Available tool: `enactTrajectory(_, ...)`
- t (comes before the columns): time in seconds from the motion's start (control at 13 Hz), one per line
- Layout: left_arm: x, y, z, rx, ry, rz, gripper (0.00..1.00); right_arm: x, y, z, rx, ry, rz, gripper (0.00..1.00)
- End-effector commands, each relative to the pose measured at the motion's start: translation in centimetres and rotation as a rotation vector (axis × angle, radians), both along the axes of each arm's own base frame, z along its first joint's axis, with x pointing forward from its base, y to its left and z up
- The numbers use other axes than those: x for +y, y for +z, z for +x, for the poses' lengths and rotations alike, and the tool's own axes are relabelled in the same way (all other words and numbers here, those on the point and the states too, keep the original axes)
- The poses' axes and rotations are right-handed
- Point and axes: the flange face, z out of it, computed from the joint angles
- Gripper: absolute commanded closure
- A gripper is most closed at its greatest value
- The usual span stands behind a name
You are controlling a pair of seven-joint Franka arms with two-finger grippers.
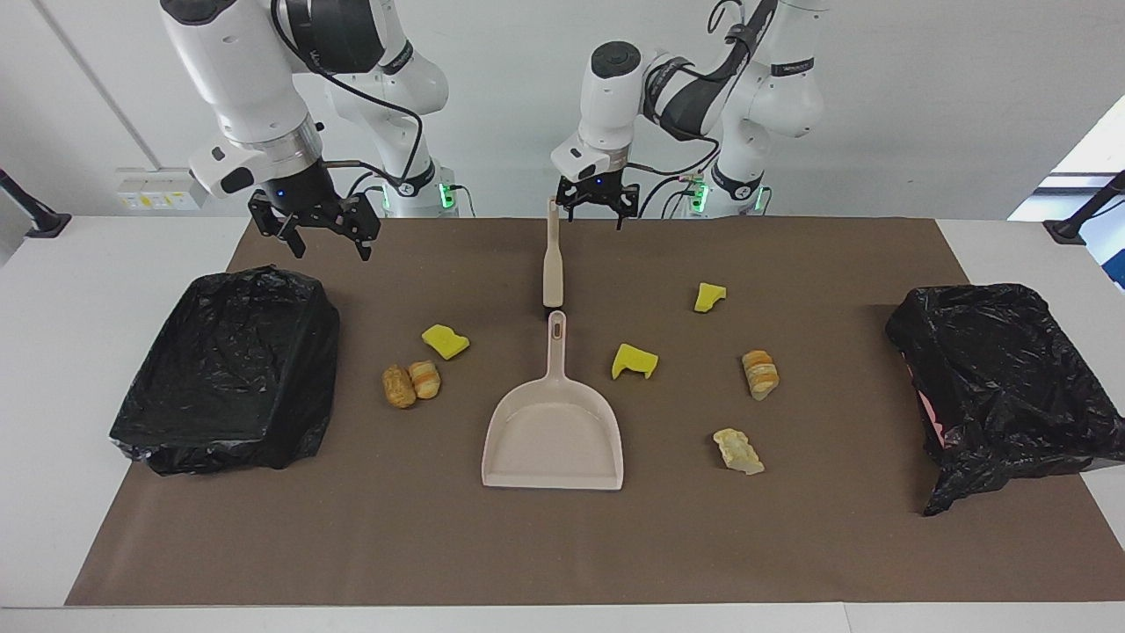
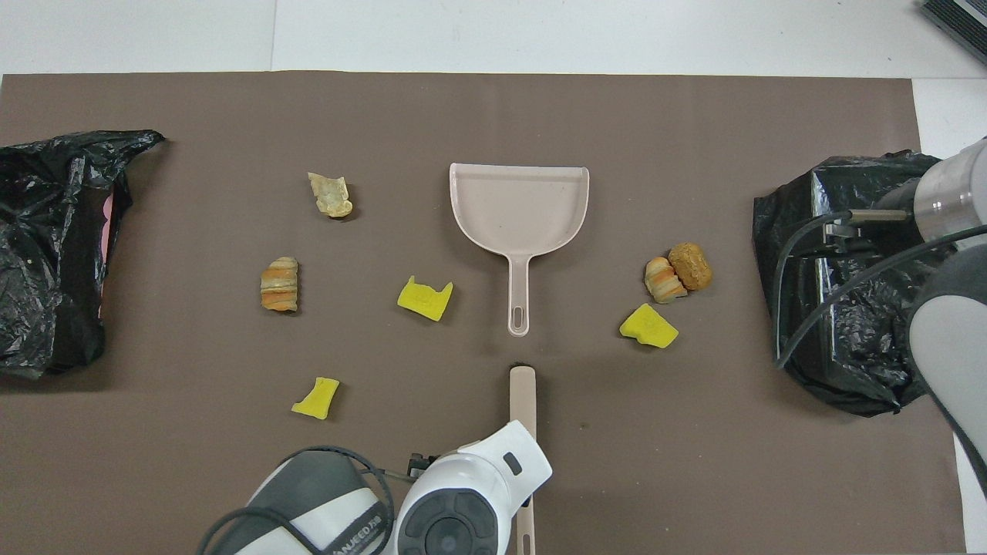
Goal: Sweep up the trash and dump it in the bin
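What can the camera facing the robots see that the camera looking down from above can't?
Only the facing view clearly shows both open grippers: the left gripper over the brush handle, the right gripper over the mat near a black bin. Both views show the white table at the mat's edge farthest from the robots. Both show the dustpan, the brush, both bins and seven trash pieces, like the cream lump.
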Motion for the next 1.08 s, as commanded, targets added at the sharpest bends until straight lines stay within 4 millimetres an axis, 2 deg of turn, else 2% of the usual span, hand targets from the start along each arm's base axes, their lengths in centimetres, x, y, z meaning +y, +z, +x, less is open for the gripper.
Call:
enactTrajectory(0.0, -0.7, -2.1, -1.9, 0.012, 0.007, -0.003, 0.0, -0.5, -0.1, -0.8, 0.029, -0.011, 0.007, 0.0)
enactTrajectory(0.15, -1.2, -2.5, -1.9, 0.002, 0.012, -0.017, 0.0, -0.3, -0.8, -0.6, 0.056, -0.013, 0.017, 0.0)
enactTrajectory(0.23, -1.9, -2.7, -2.7, 0.0, 0.015, -0.021, 0.0, -0.2, -1.0, -0.4, 0.058, -0.013, 0.019, 0.0)
enactTrajectory(0.39, -2.7, -3.4, -2.8, -0.002, 0.033, -0.023, 0.0, 1.0, -1.7, 0.8, 0.049, -0.006, 0.022, 0.0)
enactTrajectory(0.46, -2.7, -3.7, -2.9, 0.002, 0.043, -0.017, 0.0, 1.6, -2.7, 1.7, 0.053, -0.008, 0.02, 0.0)
enactTrajectory(0.62, -3.5, -3.6, -4.2, -0.001, 0.019, -0.022, 0.0, 2.3, -4.2, 3.1, 0.035, -0.015, 0.023, 0.0)
enactTrajectory(0.85, -4.3, -3.7, -4.7, -0.01, 0.028, -0.041, 0.0, 4.7, -6.6, 4.2, 0.051, -0.044, 0.068, 0.0)
enactTrajectory(1.0, -4.7, -4.5, -4.6, -0.003, 0.045, -0.032, 0.0, 6.3, -7.0, 4.5, 0.037, -0.063, 0.079, 0.0)
